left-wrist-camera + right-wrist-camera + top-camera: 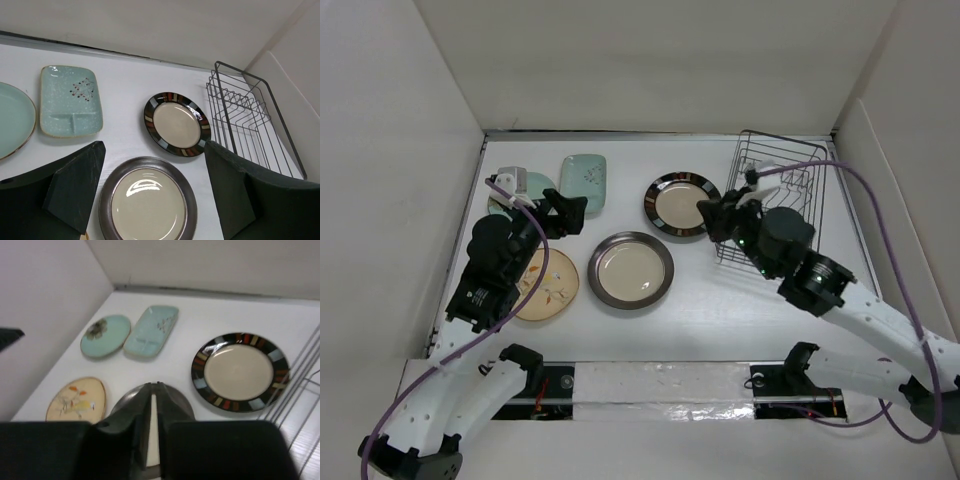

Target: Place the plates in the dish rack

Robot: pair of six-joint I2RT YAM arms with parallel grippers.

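Five plates lie flat on the white table: a small round pale green one, a rounded-rectangular pale green one, a black-rimmed cream one, a grey-brown-rimmed cream one and a tan leaf-patterned one. The black wire dish rack stands at the right with no plate in it. My left gripper hovers open above the table, its jaws pointing nearly level. My right gripper is shut on nothing, beside the black-rimmed plate's right edge and left of the rack.
White walls enclose the table at the back and on both sides. The left arm's body covers part of the round green plate and the tan plate. The right arm's purple cable arcs over the rack.
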